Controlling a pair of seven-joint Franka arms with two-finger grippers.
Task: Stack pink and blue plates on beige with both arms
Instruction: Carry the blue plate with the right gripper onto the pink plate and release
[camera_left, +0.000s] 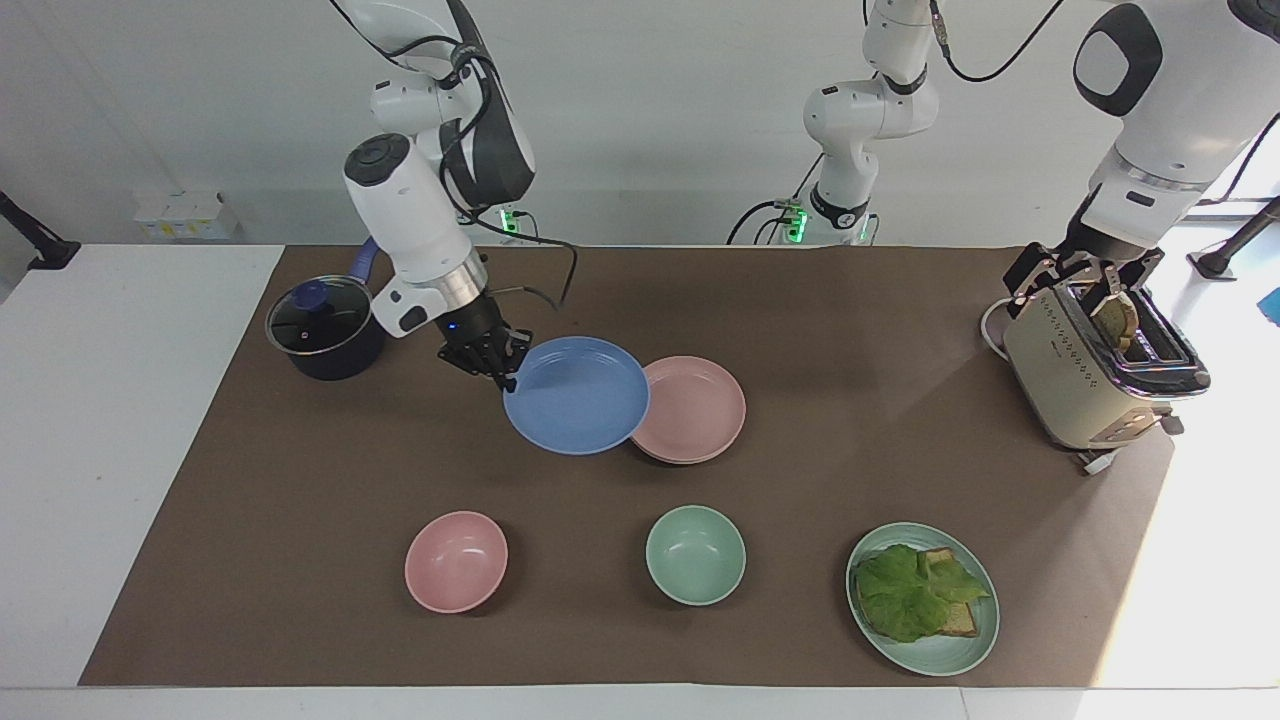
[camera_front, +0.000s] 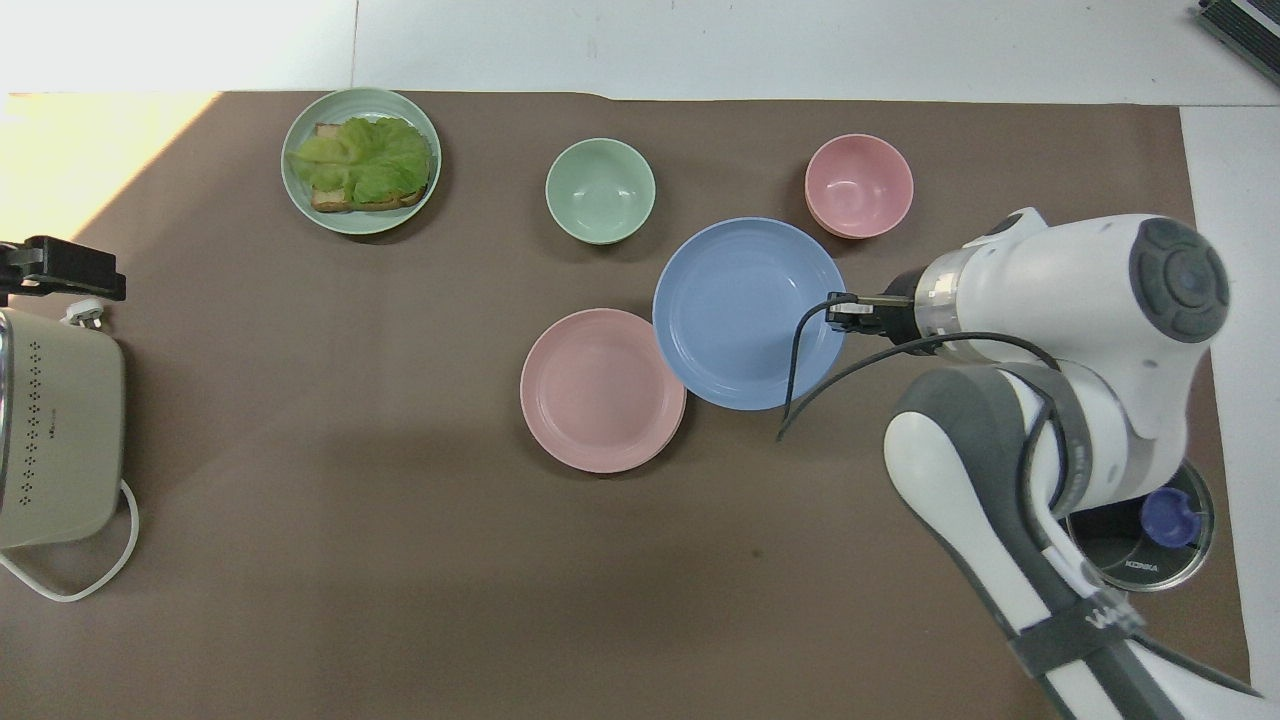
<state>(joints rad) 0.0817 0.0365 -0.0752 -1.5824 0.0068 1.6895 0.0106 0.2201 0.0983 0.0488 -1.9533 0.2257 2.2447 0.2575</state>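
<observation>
The right hand (camera_left: 507, 376) is pinched shut on the rim of the blue plate (camera_left: 577, 395) at the edge toward the right arm's end of the bench, and holds it in the air, slightly tilted. The lifted plate overlaps the edge of the pink plate (camera_left: 695, 408), which lies mid-bench; a pale rim showing under the pink one suggests the beige plate (camera_left: 682, 459) is beneath it, though that is hard to confirm.

The left hand (camera_left: 1090, 272) is spread and waits over the toaster (camera_left: 1090, 380), where a slice of bread (camera_left: 1114, 320) stands in the slot.

The grip is on one edge only, so the plate could swing or slip out if the arm moves sharply. If released off-centre, it would probably sit askew on the pink plate or slide off it. A low pass could also knock the stack sideways.

Farther from the robots, the pink bowl (camera_left: 456, 561) and the green bowl (camera_left: 695, 554) appear empty, while the green plate (camera_left: 975, 640) carries lettuce (camera_left: 910, 590) on toast (camera_left: 960, 620). A lidded dark pot (camera_left: 322, 335) stands at the right arm's end.
</observation>
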